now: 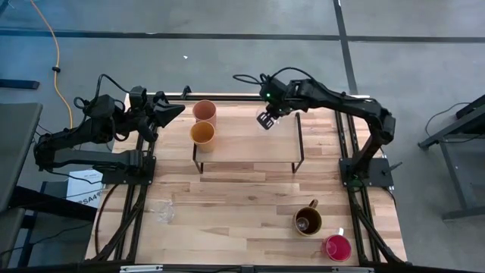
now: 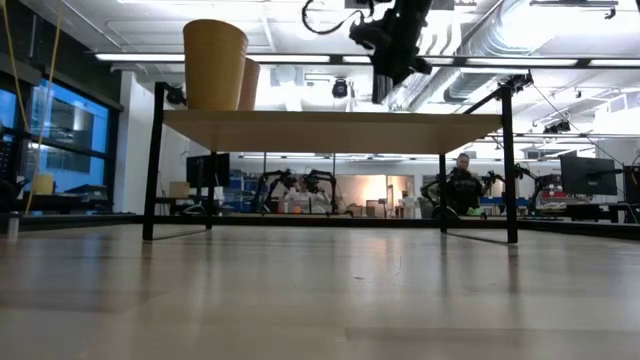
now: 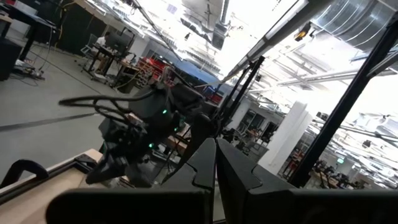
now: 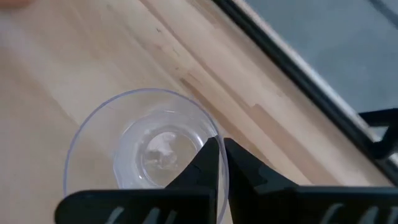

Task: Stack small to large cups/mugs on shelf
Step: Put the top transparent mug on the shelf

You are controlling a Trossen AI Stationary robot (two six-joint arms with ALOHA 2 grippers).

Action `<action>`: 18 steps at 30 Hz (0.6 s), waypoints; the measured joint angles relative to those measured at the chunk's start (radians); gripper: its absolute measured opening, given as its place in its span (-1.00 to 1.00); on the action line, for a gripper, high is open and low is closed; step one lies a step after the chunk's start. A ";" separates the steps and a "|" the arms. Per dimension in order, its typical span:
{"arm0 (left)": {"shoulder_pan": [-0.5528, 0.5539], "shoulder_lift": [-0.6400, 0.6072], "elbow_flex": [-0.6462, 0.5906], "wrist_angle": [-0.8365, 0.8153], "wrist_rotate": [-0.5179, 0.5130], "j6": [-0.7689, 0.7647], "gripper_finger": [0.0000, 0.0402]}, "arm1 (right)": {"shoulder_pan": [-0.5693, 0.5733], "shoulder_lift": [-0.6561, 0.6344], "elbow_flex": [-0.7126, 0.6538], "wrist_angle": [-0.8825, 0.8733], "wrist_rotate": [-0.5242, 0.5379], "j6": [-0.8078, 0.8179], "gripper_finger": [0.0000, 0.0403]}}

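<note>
The shelf (image 1: 250, 144) stands at the table's far middle. On its left end stand the peach tumbler (image 1: 204, 111) and, nearer, the yellow-orange cup (image 1: 202, 134), both upright on their bases. My right gripper (image 1: 265, 120) hangs over the shelf's far middle, shut on a clear glass mug (image 4: 149, 149). The brown handled mug (image 1: 307, 221) and the red-pink cup (image 1: 337, 247) stand on the table at the near right. A second clear glass mug (image 1: 165, 212) is on the table at the near left. My left gripper (image 1: 176, 111) waits shut beside the shelf's left end. My right gripper pinches the clear mug's rim (image 4: 219, 134), one finger inside the mouth and one outside. The fingers come from above, slanting down. The mug hangs below them, mouth up, over the shelf top (image 4: 74, 68); I cannot tell whether its bottom touches the wood.
The shelf top (image 2: 330, 130) is bare from the two cups to its right end. Black frame rails (image 1: 356, 189) run along the table's left and right sides. A person sits in the room far behind the table (image 2: 462, 180).
</note>
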 joint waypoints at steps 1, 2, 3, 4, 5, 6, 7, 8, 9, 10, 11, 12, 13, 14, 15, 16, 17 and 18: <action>0.000 0.000 0.000 0.000 0.000 0.000 -0.99 | 0.001 0.000 -0.010 0.002 -0.005 0.006 -1.00; 0.000 0.000 0.000 0.000 0.000 0.000 -0.99 | 0.001 0.000 -0.018 0.010 -0.007 0.009 -1.00; 0.000 0.000 0.000 0.000 0.000 0.000 -0.99 | 0.001 0.000 -0.021 0.023 -0.007 0.011 -1.00; 0.000 0.000 0.000 0.000 0.000 0.001 -0.99 | 0.003 0.000 -0.021 0.036 -0.008 0.018 -1.00; 0.000 0.000 0.000 0.000 0.000 0.001 -0.99 | 0.002 0.000 -0.021 0.045 -0.008 0.028 -1.00; 0.000 0.000 0.000 0.000 0.000 0.000 -0.99 | 0.002 0.000 -0.021 0.051 -0.008 0.031 -1.00; 0.000 0.000 0.000 0.000 0.000 0.001 -0.99 | 0.001 0.000 -0.021 0.053 -0.008 0.033 -1.00; 0.000 0.000 0.000 0.000 0.000 0.001 -0.99 | 0.001 0.000 -0.021 0.050 -0.008 0.033 -1.00; 0.000 0.000 0.000 0.000 0.000 0.001 -0.99 | 0.001 0.000 -0.021 0.043 -0.008 0.033 -1.00; 0.000 0.000 0.000 0.000 0.000 0.001 -0.99 | 0.001 0.000 -0.021 0.040 -0.006 0.033 -1.00; 0.000 0.000 0.000 0.000 0.000 0.001 -0.99 | 0.001 0.000 -0.021 0.040 -0.001 0.033 -1.00; 0.000 0.000 0.000 0.000 0.000 0.001 -0.99 | 0.001 0.000 -0.021 0.039 0.004 0.035 -1.00; 0.000 0.000 0.000 0.000 0.000 0.001 -0.99 | 0.002 0.000 -0.021 0.037 0.008 0.038 -1.00; 0.000 0.000 0.000 0.000 0.000 0.001 -0.99 | 0.002 0.000 -0.021 0.036 0.014 0.044 -1.00; 0.000 0.000 0.000 0.000 0.000 0.001 -0.99 | 0.002 0.000 -0.021 0.036 0.018 0.044 -1.00; 0.000 0.000 0.000 0.000 0.000 0.001 -0.99 | 0.002 0.000 -0.021 0.034 0.021 0.044 -1.00; 0.000 0.000 0.000 0.000 0.000 0.002 -0.99 | 0.002 0.000 -0.021 0.029 0.021 0.044 -1.00; 0.000 0.000 0.000 0.000 0.000 0.002 -0.99 | 0.002 0.000 -0.021 0.023 0.021 0.044 -1.00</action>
